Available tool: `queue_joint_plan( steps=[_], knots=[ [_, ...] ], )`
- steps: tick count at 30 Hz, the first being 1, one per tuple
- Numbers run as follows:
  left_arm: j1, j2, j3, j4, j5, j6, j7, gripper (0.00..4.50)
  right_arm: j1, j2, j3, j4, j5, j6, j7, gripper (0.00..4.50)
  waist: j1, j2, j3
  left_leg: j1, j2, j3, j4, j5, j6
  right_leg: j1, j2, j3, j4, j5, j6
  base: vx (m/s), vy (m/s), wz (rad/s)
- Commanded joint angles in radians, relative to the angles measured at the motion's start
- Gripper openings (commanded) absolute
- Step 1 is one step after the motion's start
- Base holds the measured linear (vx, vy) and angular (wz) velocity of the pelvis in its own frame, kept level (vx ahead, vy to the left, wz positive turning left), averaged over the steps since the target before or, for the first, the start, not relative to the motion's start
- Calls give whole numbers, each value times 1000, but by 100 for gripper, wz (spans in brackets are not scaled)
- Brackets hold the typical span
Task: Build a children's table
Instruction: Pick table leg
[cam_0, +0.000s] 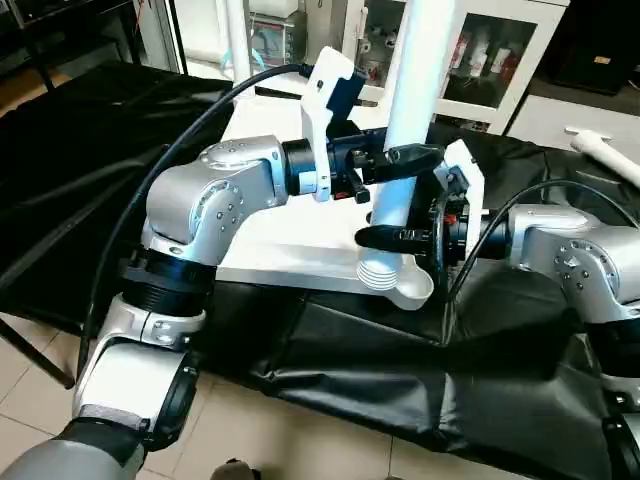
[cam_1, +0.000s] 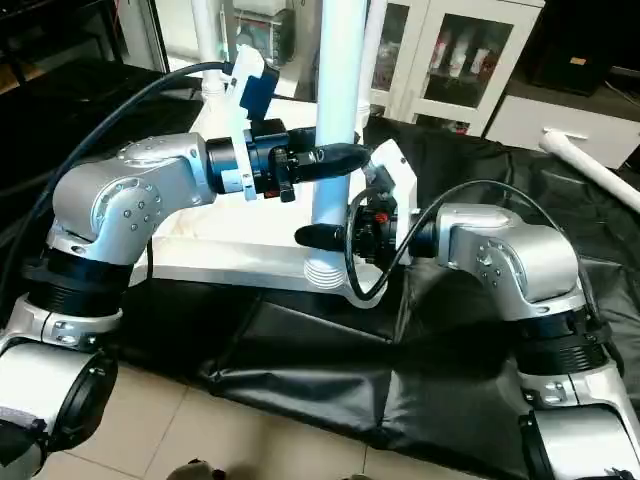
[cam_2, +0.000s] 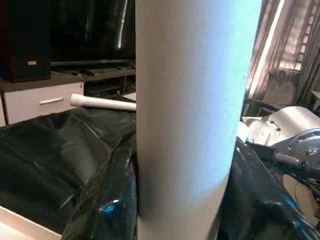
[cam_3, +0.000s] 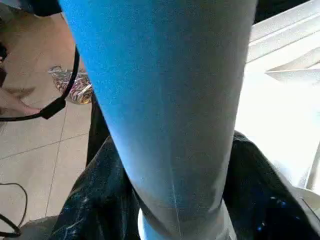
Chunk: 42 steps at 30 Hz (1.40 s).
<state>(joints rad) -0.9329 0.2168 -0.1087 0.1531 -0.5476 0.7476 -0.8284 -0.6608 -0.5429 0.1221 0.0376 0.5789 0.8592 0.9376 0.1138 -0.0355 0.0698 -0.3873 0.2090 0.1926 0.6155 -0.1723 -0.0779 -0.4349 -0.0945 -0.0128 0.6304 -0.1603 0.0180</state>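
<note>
Both sets of jaws are clamped around one upright leg (cam_0: 412, 120): the left gripper (cam_0: 405, 160) grasps it higher up, the right gripper (cam_0: 392, 238) lower, just above the ribbed end (cam_0: 378, 272), which hangs in the air beside the near corner socket (cam_0: 408, 288) of the tabletop (cam_0: 290, 235). Gripping at two heights probably lets the tube pass from the left gripper to the right one in the air. The tabletop lies underside up on a table draped in black sheeting (cam_0: 340, 350); a spare leg (cam_0: 605, 152) rests on it far to the right. Behind stand glass-fronted cabinets (cam_0: 480, 60), with tiled floor (cam_0: 40, 420) below
</note>
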Motion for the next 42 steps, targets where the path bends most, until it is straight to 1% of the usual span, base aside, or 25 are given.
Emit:
queue_joint_plan(
  steps=[1, 6, 8, 10, 13, 14, 15, 18, 19, 20, 21, 22, 24, 25, 27, 28, 31, 32, 33, 34, 35, 37, 38, 40, 42],
  knots=[
    [8, -3, -42, -27, 9, 5, -35, 185, -2, -5, -14, -13, -14, -7, -7, 201, 3, -17, -90, 13, -2, 3, -60, -110, 15, 67, -18, 9, -58, -129, -214, 0, 0, 0],
    [4, -15, -43, -3, 61, -22, 36, 185, -3, 4, -24, -9, -13, -15, -14, 199, 3, -16, -89, 14, -1, 3, -61, -116, 13, 66, -18, 9, -60, -139, -210, 0, 0, 0],
    [1, -11, -33, 22, 60, 0, 49, 240, -6, 17, -42, -6, -8, -28, -28, 197, 3, -16, -90, 14, -2, 3, -60, -115, 11, 66, -18, 9, -59, -136, -211, 0, 0, 0],
    [2, -13, -20, 35, 55, 6, 58, 254, -10, 24, -60, -4, 1, -34, -35, 197, 3, -16, -90, 14, -2, 2, -60, -118, 11, 66, -18, 9, -59, -138, -211, 0, 0, 0],
    [11, -18, 17, 39, 32, 9, 66, 289, -12, 28, -102, -6, 21, -35, -54, 190, 3, -16, -90, 14, -3, 4, -60, -112, 14, 66, -17, 9, -59, -129, -211, 0, 0, 0],
    [12, -19, 22, 40, 29, 9, 68, 289, -12, 27, -107, -6, 22, -35, -56, 190, 3, -16, -90, 13, -3, 4, -59, -110, 14, 66, -17, 9, -59, -125, -213, 0, 0, 0],
    [17, -21, 42, 32, 11, 21, 70, 302, -10, 28, -135, -2, 32, -36, -72, 187, 3, -17, -90, 13, -3, 4, -59, -107, 14, 66, -17, 9, -58, -119, -216, 0, 0, 0],
    [34, -21, 83, 5, -43, 49, 54, 310, -1, 34, -200, 12, 50, -37, -117, 187, 4, -16, -89, 14, -5, 5, -59, -109, 19, 66, -15, 8, -59, -120, -224, 0, 0, 0],
    [51, -10, 87, -13, -61, 40, 18, 322, 7, 32, -225, 20, 44, -47, -140, 186, 3, -9, -86, 15, -5, 4, -61, -113, 17, 64, -16, 8, -60, -130, -223, 0, 0, 0],
    [68, 3, 82, -21, -49, 5, -6, 334, 16, 27, -238, 27, 30, -58, -160, 186, 1, -11, -85, 15, -4, 4, -62, -123, 13, 62, -16, 8, -64, -148, -217, 0, 0, 0],
    [90, 23, 65, -18, -14, -64, -37, 347, 27, 20, -254, 39, 8, -74, -191, 186, -1, -10, -83, 15, -5, 5, -64, -133, 8, 61, -14, 8, -68, -165, -207, 0, 0, 0],
    [95, 28, 61, -15, -4, -83, -44, 347, 29, 17, -256, 44, 0, -79, -199, 186, -2, -10, -83, 15, -5, 4, -65, -134, 7, 61, -13, 8, -69, -170, -201, 0, 0, 0],
    [123, 50, 53, 27, 46, -183, -71, 350, 63, -7, -246, 68, -77, -134, -241, 186, -4, -8, -79, 14, -5, 3, -67, -141, -5, 59, -13, 9, -75, -191, -177, 0, 0, 0],
    [139, 73, 20, 88, 125, -268, -52, 350, 94, -8, -249, 79, -109, -152, -277, 186, -7, -8, -77, 17, -6, 4, -68, -160, -13, 57, -11, 10, -80, -218, -155, 0, 0, 0],
    [144, 83, 1, 114, 163, -302, -39, 350, 104, -4, -256, 81, -112, -150, -292, 186, -8, -8, -77, 18, -7, 4, -69, -169, -14, 57, -10, 10, -81, -232, -145, 0, 0, 0],
    [148, 98, -42, 156, 223, -353, -22, 350, 118, 5, -268, 78, -109, -151, -303, 186, -10, -8, -79, 17, -6, 1, -71, -176, -16, 57, -12, 10, -82, -245, -126, 0, 0, 0],
    [167, 143, -194, 261, 387, -497, -11, 350, 148, 29, -297, 60, -87, -154, -324, 186, -17, -7, -77, 15, -4, -2, -74, -185, -9, 54, -12, 9, -82, -241, -110, 0, 0, 0],
    [173, 147, -231, 285, 417, -531, -20, 350, 154, 34, -301, 54, -83, -158, -329, 186, -20, -7, -79, 14, -4, -2, -74, -175, -11, 56, -12, 10, -78, -219, -116, 0, 0, 0],
    [173, 147, -231, 285, 417, -531, -20, 350, 154, 34, -301, 54, -83, -158, -329, 186, -20, -7, -79, 14, -4, -2, -74, -175, -11, 56, -12, 10, -78, -219, -116, 0, 0, 0],
    [181, 138, -259, 326, 454, -588, -35, 350, 160, 45, -308, 47, -75, -162, -332, 186, -24, -5, -80, 14, -3, -1, -73, -159, -6, 56, -13, 9, -74, -174, -143, 0, 0, 0],
    [184, 116, -285, 389, 497, -665, -51, 350, 165, 56, -313, 36, -69, -168, -335, 186, -27, -7, -79, 13, -4, 1, -72, -158, 2, 55, -13, 10, -75, -160, -155, 0, 0, 0],
    [181, 95, -300, 443, 529, -727, -52, 350, 169, 63, -317, 28, -62, -169, -334, 186, -27, -8, -80, 14, -3, 1, -72, -160, 10, 58, -16, 11, -75, -153, -166, 0, 0, 0],
    [176, 80, -309, 481, 540, -760, -57, 350, 170, 69, -321, 20, -57, -171, -335, 186, -27, -11, -78, 13, -3, 2, -72, -162, 17, 58, -15, 11, -78, -150, -171, 0, 0, 0],
    [164, 54, -315, 550, 546, -812, -58, 350, 173, 79, -328, 4, -47, -166, -338, 186, -27, -9, -79, 13, -2, 1, -72, -166, 18, 58, -19, 11, -76, -153, -181, 0, 0, 0],
    [158, 50, -321, 571, 551, -826, -55, 350, 175, 79, -327, 1, -49, -164, -339, 186, -28, -10, -77, 14, -1, 1, -74, -186, 17, 57, -19, 11, -78, -175, -182, 0, 0, 0]
  ],
)
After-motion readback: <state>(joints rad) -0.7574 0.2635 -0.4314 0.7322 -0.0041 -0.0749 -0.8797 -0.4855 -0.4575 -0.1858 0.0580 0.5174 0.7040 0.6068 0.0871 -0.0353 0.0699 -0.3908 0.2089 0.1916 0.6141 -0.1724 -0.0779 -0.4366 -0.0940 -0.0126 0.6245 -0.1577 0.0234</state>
